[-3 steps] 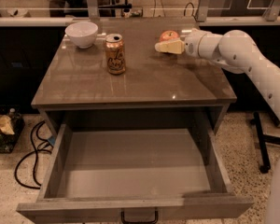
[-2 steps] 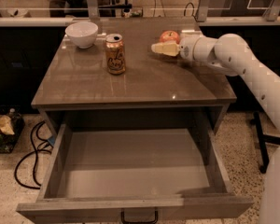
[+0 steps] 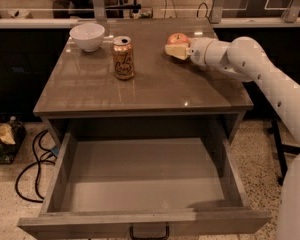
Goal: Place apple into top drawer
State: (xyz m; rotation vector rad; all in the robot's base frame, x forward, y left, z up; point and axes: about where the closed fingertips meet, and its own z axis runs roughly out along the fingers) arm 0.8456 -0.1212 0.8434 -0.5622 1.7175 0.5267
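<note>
The apple [image 3: 178, 37], red-orange and round, sits on the far right of the cabinet's top. My gripper [image 3: 177, 48] is at the apple, reaching in from the right on the white arm, and its near side covers the apple's lower front. The top drawer [image 3: 140, 179] is pulled wide open below the front edge of the top. Its flat grey bottom is bare, and its dark loop handle [image 3: 149, 231] shows at the bottom of the view.
An orange-gold drink can [image 3: 123, 58] stands on the top, left of the apple. A white bowl [image 3: 87, 36] sits at the far left corner. Cables [image 3: 35, 164] and clutter lie on the floor to the left. A chair base [image 3: 285, 149] stands at the right.
My arm has pushed a little to the left, bringing the wrist closer to the apple. The apple has shifted slightly left; the can, bowl and drawer have not moved.
</note>
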